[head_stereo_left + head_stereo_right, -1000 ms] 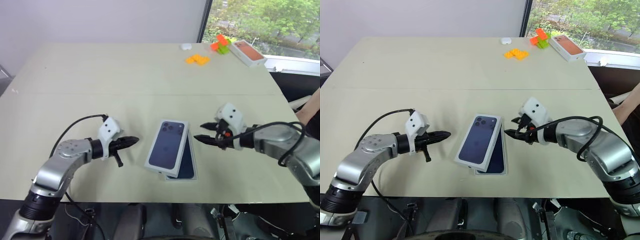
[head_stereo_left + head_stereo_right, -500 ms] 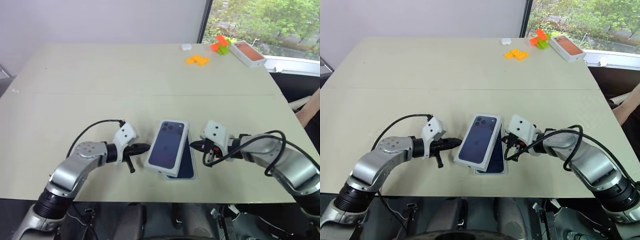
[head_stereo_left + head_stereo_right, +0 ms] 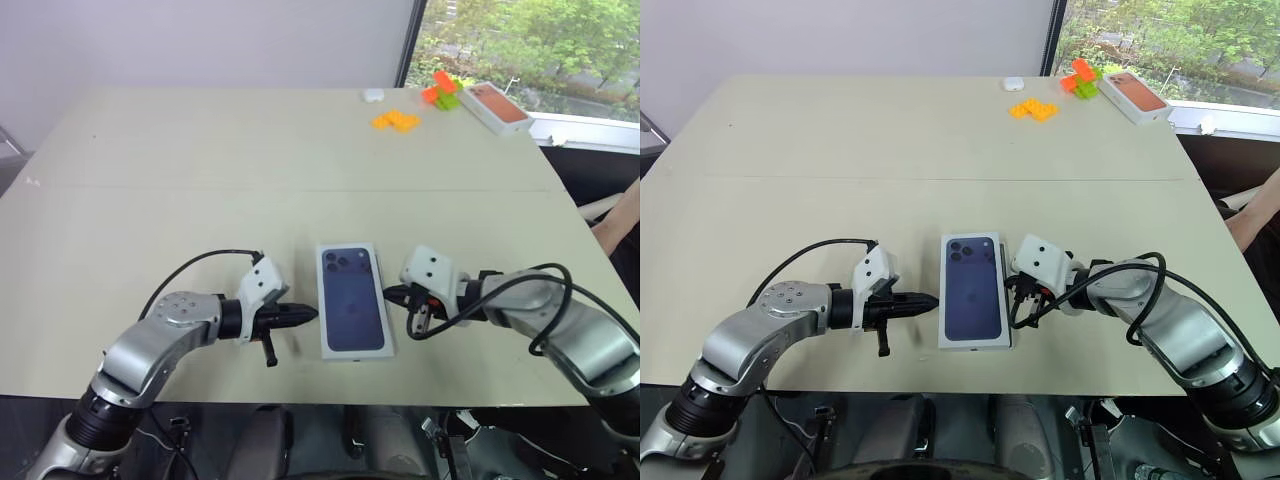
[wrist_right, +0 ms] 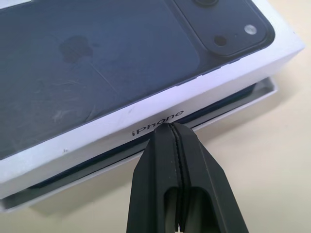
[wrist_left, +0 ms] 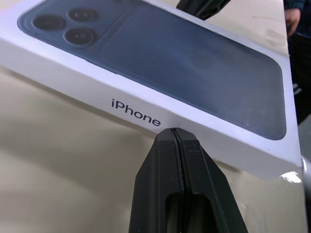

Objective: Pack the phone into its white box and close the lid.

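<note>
You are looking down on a pale beige table [image 3: 200, 150] that runs back to a grey wall, with a window and green trees at the far right corner. Near the front edge lies the lid [image 3: 354, 298], its top printed with a dark blue phone picture, sitting squarely over the white box [image 4: 265, 92].

From the head views the box underneath barely shows. The right wrist view gives you what they miss: the lid is not fully down, the tray's rim sticks out below it, and a dark strip of the phone [image 4: 228, 99] shows in the gap.

The left gripper [image 3: 310, 313], fingers pressed together, has its tip at the lid's left side wall. The right gripper [image 3: 392, 295], also pinched closed on nothing, meets the lid's right side wall.

Both wrist views read "iPhone" on the lid's side walls.

At the far corner you have orange blocks [image 3: 396, 120], orange and green blocks [image 3: 440, 87], a small white object [image 3: 372, 94] and a box with a salmon-orange top [image 3: 496, 105].
</note>
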Robot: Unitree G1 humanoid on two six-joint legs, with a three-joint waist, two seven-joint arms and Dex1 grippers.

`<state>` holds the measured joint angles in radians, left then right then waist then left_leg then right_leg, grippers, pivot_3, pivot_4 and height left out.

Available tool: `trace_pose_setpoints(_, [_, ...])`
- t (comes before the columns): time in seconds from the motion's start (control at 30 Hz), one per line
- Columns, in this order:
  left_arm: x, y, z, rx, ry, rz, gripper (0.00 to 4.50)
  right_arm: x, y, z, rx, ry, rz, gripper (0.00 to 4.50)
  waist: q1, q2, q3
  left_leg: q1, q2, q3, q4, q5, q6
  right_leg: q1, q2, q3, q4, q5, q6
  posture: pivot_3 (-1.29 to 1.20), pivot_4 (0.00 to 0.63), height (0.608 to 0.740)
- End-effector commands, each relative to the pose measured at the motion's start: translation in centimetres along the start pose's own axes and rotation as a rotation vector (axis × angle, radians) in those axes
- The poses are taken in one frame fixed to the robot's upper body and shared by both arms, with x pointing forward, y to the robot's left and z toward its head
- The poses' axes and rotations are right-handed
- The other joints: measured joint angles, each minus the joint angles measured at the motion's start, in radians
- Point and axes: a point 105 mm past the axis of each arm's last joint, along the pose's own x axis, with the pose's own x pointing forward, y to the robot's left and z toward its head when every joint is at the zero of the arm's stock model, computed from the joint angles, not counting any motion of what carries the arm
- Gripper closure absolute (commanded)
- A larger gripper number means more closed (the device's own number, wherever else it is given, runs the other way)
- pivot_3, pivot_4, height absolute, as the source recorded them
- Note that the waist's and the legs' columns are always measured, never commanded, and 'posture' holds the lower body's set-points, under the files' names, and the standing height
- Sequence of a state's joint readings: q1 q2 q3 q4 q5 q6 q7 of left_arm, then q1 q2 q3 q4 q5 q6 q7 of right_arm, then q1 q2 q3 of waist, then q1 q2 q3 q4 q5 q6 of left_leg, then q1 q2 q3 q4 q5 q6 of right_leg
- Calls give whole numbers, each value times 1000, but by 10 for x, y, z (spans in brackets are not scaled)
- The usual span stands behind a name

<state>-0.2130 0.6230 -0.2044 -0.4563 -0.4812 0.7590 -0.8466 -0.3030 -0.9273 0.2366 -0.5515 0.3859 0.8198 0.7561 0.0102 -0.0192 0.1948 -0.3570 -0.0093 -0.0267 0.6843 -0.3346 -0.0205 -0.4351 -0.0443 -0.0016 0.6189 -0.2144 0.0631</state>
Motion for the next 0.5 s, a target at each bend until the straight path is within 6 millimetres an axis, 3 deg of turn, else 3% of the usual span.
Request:
trace_pose_setpoints(0.03, [1,-7,7,47,-7,-28,4500,-8,0,9,-61,-29,-9,4479,0,0,0,0,0,0,0,0,0,0,0,0,0,0,0,0,150,740])
trace_pose_setpoints(0.5, [10,-4,10,67,-26,-11,4500,-11,-6,8,-75,-25,-32,4479,0,0,0,0,0,0,0,0,0,0,0,0,0,0,0,0,150,740])
